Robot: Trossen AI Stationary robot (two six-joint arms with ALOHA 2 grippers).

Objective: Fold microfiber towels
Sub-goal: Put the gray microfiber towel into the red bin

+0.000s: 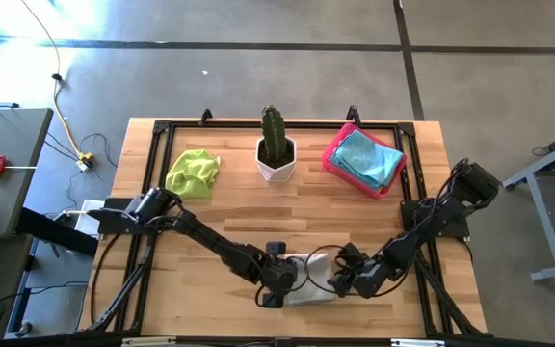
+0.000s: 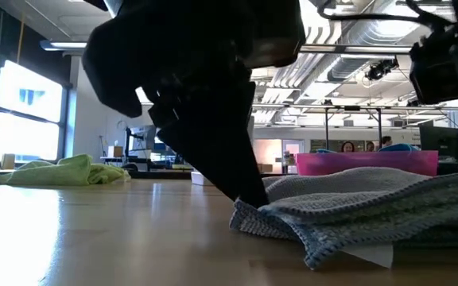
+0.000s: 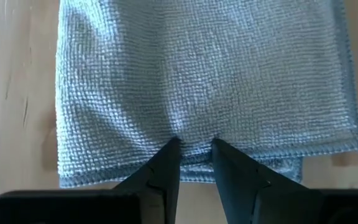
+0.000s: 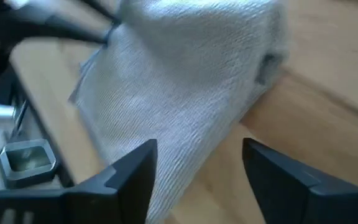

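A grey microfiber towel [image 1: 313, 278] lies folded in several layers near the table's front edge. It also shows in the low view [image 2: 372, 202] and the left wrist view [image 3: 204, 81]. My left gripper [image 1: 283, 281] is at the towel's left edge, its fingers nearly closed on the cloth [image 3: 194, 149]. My right gripper [image 1: 343, 281] is open at the towel's right side. In the right wrist view [image 4: 197, 168] the towel [image 4: 179, 81] lies just beyond its spread fingers. My left gripper pinches the grey towel's folded edge [image 3: 193, 135] between its two fingertips, near the middle of that edge. The cloth puckers between the tips. The fingers slant down from the table's left [image 2: 245, 195]. The towel lies bunched on the table, partly raised off it.
A lime green towel [image 1: 193, 172] lies crumpled at the far left. A cactus in a white pot [image 1: 276, 154] stands at the far middle. A pink tray [image 1: 333, 159] at the far right holds light blue towels [image 1: 366, 159]. Bare wood lies between these and the grippers.
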